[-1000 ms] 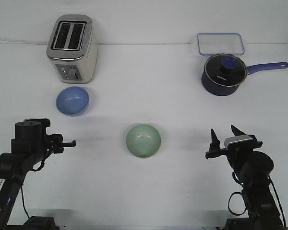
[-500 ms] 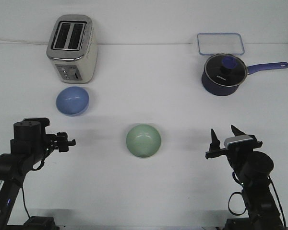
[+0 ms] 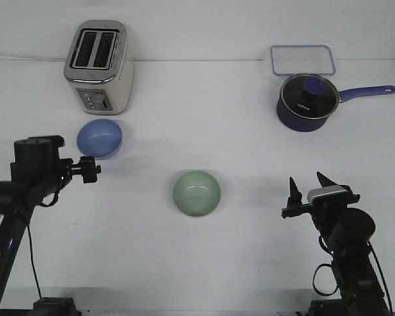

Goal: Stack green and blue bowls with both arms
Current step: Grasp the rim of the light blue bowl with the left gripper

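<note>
The light blue bowl (image 3: pixel 99 138) sits upright at the left, just in front of the toaster. Near the middle of the table the pale green bowl (image 3: pixel 196 193) also stands upright with nothing in it. My left gripper (image 3: pixel 90 169) hovers just in front of the blue bowl's near rim, a little to its left; its fingers look parted and hold nothing. At the lower right, well right of the green bowl, my right gripper (image 3: pixel 309 185) is open, fingers pointing up, with nothing in it.
A cream and steel toaster (image 3: pixel 99 68) stands at the back left, close behind the blue bowl. At the back right are a dark blue lidded saucepan (image 3: pixel 305 103) with its handle pointing right and a clear rectangular container (image 3: pixel 303 60) behind it.
My left arm has lifted and moved forward, bringing its gripper from well short of the blue bowl to beside its near rim. The right arm and both bowls have not moved.
</note>
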`<state>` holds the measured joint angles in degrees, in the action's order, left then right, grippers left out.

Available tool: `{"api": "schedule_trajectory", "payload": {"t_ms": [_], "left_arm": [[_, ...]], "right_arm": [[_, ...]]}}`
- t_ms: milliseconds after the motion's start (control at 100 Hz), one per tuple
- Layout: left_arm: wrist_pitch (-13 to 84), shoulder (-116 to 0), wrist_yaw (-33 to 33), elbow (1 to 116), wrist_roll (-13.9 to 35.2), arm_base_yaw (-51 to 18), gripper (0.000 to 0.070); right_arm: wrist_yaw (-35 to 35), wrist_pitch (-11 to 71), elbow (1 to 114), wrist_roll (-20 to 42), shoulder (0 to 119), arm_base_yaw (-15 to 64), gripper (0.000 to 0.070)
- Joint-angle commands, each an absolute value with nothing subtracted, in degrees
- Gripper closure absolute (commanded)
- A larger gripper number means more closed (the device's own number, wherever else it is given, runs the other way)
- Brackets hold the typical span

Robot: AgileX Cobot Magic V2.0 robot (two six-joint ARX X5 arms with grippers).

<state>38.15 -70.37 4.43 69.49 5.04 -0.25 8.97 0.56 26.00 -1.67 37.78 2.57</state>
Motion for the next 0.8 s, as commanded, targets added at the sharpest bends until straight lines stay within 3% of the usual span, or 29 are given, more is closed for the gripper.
{"api": "schedule_trajectory", "payload": {"t_ms": [0,330,790], "left_arm": [[38.3,-74.7,4.3,73.8,4.2,0.6,0.0231],[38.8,-94.8,4.3,89.0,1.7,3.6,0.0238],[33.2,-107.9,4.3,90.1,-0.8,6.1,0.0238]], "right_arm": [[9.0,0.0,26.6,-1.1,37.9,2.7,0.0214],[9.0,0.0,26.6,-1.1,37.9,2.7,0.0214],[9.0,0.0,26.6,-1.1,37.9,2.7,0.0214]]}}
